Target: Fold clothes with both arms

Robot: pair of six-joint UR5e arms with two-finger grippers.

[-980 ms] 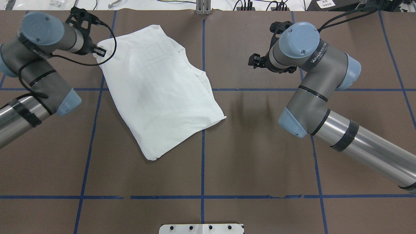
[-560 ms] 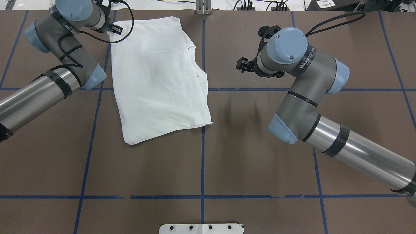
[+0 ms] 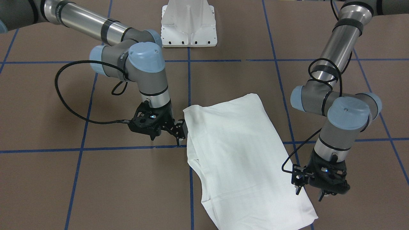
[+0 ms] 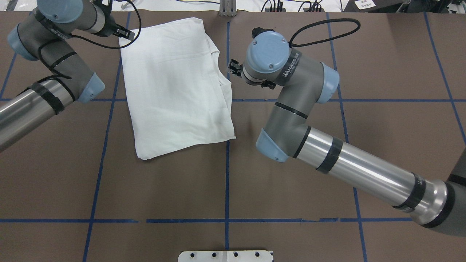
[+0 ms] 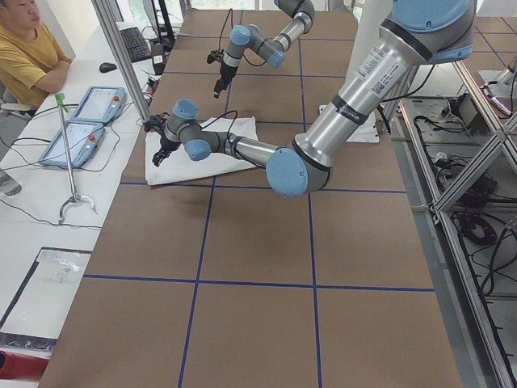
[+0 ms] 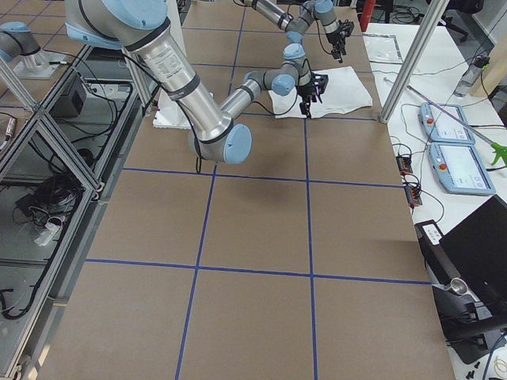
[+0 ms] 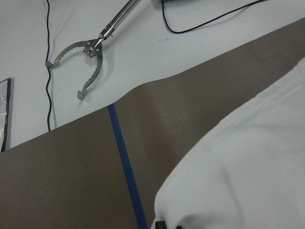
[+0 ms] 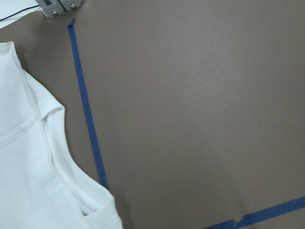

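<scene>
one folded white shirt (image 4: 178,87) lies on the brown table (image 4: 291,189), with the left gripper (image 3: 309,189) spread open at its far corner and the right gripper (image 3: 179,131) open beside its collar edge.

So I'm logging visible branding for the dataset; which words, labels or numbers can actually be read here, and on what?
"WANSEED", then small blurred characters: on the right arm, wrist band.
Dark lettering on the left arm, wrist band: too blurred to read.
Tag on the table's far right edge: too small.
The shirt: no print showing.
</scene>
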